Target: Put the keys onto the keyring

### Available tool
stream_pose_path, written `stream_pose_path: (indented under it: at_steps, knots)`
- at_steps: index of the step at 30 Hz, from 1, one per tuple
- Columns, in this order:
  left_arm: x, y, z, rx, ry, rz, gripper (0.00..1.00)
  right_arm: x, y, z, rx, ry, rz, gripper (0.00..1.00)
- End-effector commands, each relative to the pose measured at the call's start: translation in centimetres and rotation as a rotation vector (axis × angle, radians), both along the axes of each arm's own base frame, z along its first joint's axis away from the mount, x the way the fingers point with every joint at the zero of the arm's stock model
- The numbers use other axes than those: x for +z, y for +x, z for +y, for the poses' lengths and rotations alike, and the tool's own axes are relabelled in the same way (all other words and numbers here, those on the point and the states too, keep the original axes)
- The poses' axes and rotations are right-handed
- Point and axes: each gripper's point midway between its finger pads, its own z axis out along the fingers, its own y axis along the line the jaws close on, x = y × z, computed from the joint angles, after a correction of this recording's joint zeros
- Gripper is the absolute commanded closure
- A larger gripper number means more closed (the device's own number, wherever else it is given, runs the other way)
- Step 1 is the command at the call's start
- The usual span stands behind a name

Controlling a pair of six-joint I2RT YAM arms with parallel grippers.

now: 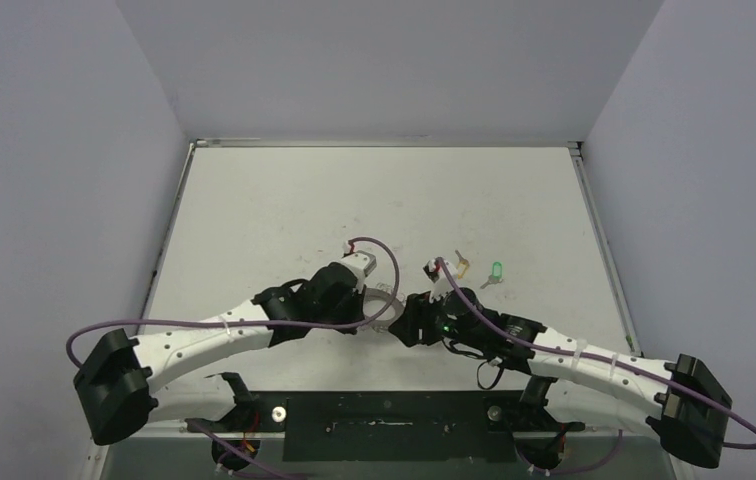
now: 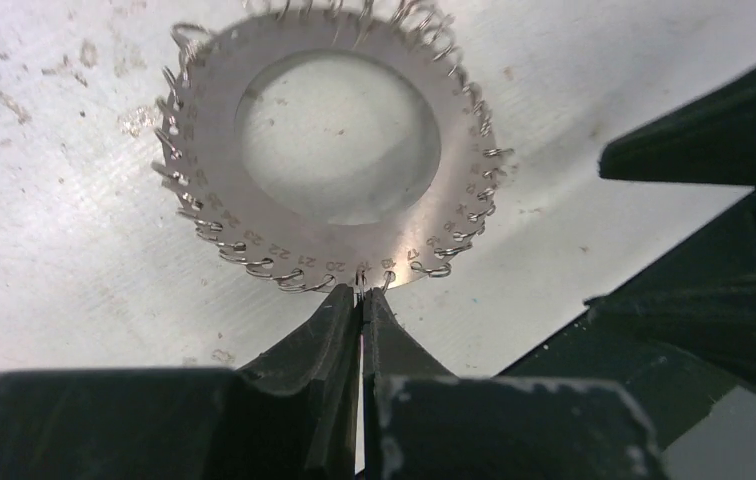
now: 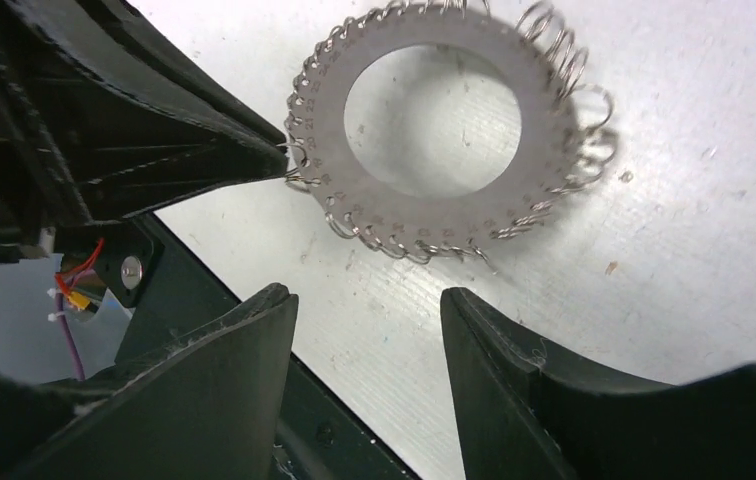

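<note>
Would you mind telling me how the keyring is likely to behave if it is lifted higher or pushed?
The keyring is a thin flat metal ring, so probably stiff and light; if laid flat, it should slide rather than roll. Its wire loops look springy and may snag. The left tool pinches one loop only, so the ring might swing if lifted higher.

White plastic left arm (image 1: pixel 204 340) and right arm (image 1: pixel 594 362) carry black joints and blocky black housings (image 1: pixel 114 385) at 7 and 5 o'clock. Purple cables (image 1: pixel 154 323) loop along both. The gripper fingers (image 3: pixel 224 400) are black wedges.
</note>
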Motion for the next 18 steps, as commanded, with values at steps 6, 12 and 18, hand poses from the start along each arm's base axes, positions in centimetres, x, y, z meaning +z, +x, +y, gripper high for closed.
stream_pose_path:
  at_steps: [6, 12, 18]
  knots:
    - [7.6, -1.9, -0.8, -0.253, -0.237, -0.230, 1.00, 8.4, 1.8, 1.1, 0.169, 0.090, -0.437, 0.42]
    - [9.3, -3.1, -0.8, -0.336, -0.371, -0.357, 1.00, 11.6, 0.5, 1.7, 0.315, 0.165, -0.657, 0.41]
    - [9.5, -3.8, -0.8, -0.368, -0.452, -0.418, 1.00, 11.9, -1.1, 3.5, 0.468, 0.222, -0.729, 0.42]
